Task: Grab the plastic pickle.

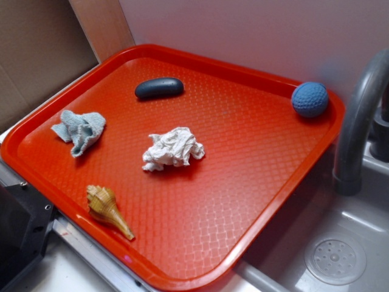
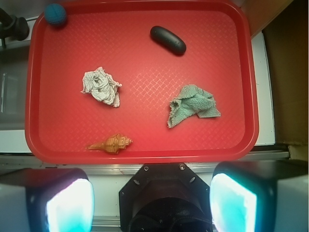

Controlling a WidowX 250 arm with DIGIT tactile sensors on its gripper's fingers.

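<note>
- Fingers (image 2: pixel 70 205) stand wide apart at the bottom of the wrist view, gripping nothing, off the red plastic tray (image 2: pixel 145 155).
- Dark blue-grey smooth oval plastic pickle (image 1: pixel 159 87) lies near the tray's far rim, well apart from the crumpled white paper (image 1: pixel 172 149), crumpled pale-green cloth (image 1: pixel 81 130), tan spiral seashell (image 1: pixel 107 208) and blue textured ball (image 1: pixel 309 99).

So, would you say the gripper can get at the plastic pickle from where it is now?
Probably yes. The plastic pickle lies alone near the far edge of the red tray, with nothing on or against it. The gripper is open, outside the near rim, so it must cross over.
</note>
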